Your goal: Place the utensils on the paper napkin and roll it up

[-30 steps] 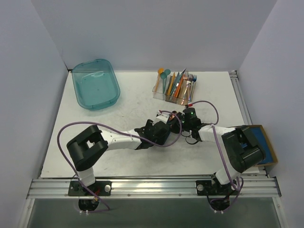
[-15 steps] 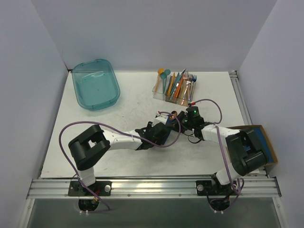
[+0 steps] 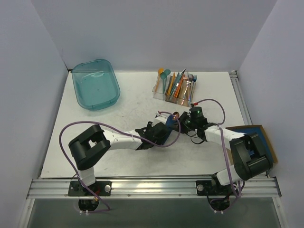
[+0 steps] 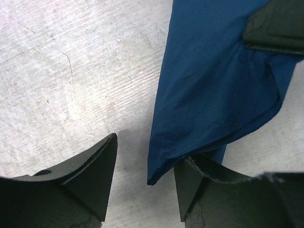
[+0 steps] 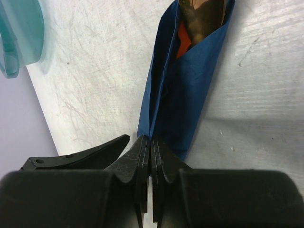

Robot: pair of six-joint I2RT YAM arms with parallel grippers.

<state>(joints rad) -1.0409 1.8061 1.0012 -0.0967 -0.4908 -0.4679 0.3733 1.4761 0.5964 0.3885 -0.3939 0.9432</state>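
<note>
The paper napkin (image 5: 190, 90) is a dark blue sheet folded lengthwise round the utensils (image 5: 202, 16), whose copper ends stick out of its far end. From above, a copper spoon bowl (image 3: 175, 114) shows beside the napkin (image 3: 168, 121) at mid-table. My right gripper (image 5: 151, 138) (image 3: 182, 121) is shut on the napkin's near edge. My left gripper (image 4: 148, 149) (image 3: 163, 129) is open. The napkin's (image 4: 213, 80) loose corner hangs between its fingers and drapes over the right one, while the left finger (image 4: 90, 171) stands apart from the paper.
A teal tub (image 3: 95, 84) sits at the back left, its rim (image 5: 19, 33) also in the right wrist view. A clear organiser (image 3: 175, 85) with coloured cutlery stands at the back. A cardboard box (image 3: 264, 142) holding blue napkins lies at the right edge.
My left gripper has narrowed a little. My right arm has drawn rightward with the napkin's edge, and the spoon bowl now shows more fully from above.
</note>
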